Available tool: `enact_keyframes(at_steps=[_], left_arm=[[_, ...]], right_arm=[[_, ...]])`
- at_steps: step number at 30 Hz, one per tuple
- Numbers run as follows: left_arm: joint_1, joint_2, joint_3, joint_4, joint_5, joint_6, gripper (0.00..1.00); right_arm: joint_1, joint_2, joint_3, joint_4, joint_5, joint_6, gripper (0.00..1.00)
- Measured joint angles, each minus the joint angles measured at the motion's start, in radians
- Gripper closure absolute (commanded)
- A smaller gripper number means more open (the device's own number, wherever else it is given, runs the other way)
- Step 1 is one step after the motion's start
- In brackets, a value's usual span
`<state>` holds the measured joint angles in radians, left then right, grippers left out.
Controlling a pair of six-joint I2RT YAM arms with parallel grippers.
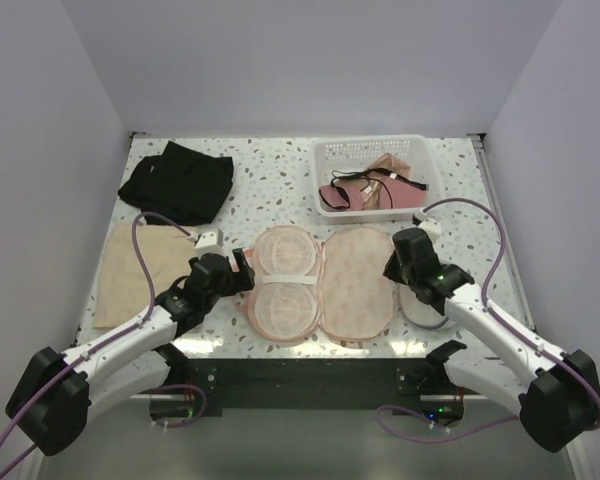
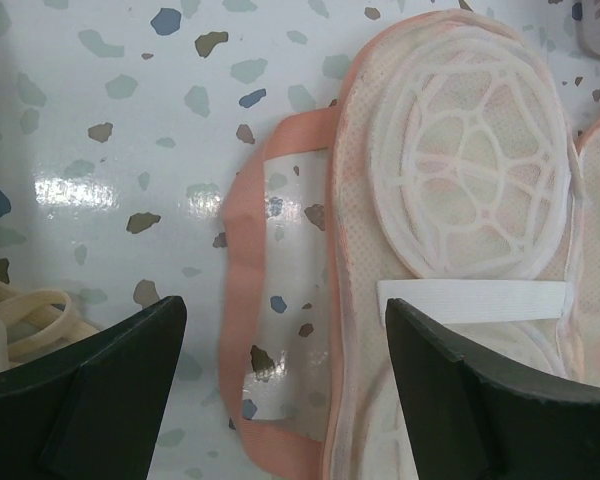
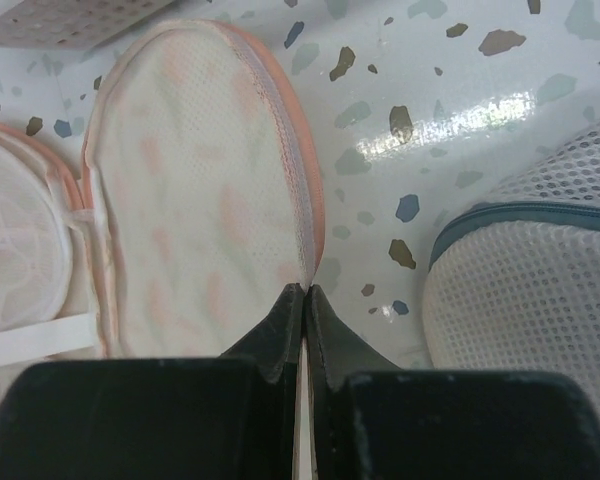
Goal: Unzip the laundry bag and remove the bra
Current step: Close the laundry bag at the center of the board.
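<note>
The pink mesh laundry bag lies open like a clamshell in the middle of the table. Its left half holds white plastic cage cups and a white elastic band. My right gripper is shut, its tips pinching the zip rim of the right half near the middle of the right edge; in the top view it sits at that edge. My left gripper hangs open over the bag's left edge. Between its fingers lies the bag's peach strap loop.
A black garment lies at the back left, with a beige cloth in front of it. A white basket with garments stands at the back right. A white mesh bag with a blue zip lies just right of my right gripper.
</note>
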<state>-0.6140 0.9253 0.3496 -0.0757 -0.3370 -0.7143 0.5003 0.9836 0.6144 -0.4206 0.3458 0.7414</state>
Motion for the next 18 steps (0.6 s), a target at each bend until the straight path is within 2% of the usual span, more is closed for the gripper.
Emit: enact_keyframes(at_steps=[11,18], left_arm=[[0.0,0.01,-0.032,0.023,0.032,0.0,0.17],[0.0,0.038,-0.061,0.075,0.071,0.0,0.18]], right_arm=[[-0.003,-0.03,0.053,-0.074,0.065,-0.043,1.0],[-0.004,-0.042,0.126,-0.045,0.05,-0.116,1.0]])
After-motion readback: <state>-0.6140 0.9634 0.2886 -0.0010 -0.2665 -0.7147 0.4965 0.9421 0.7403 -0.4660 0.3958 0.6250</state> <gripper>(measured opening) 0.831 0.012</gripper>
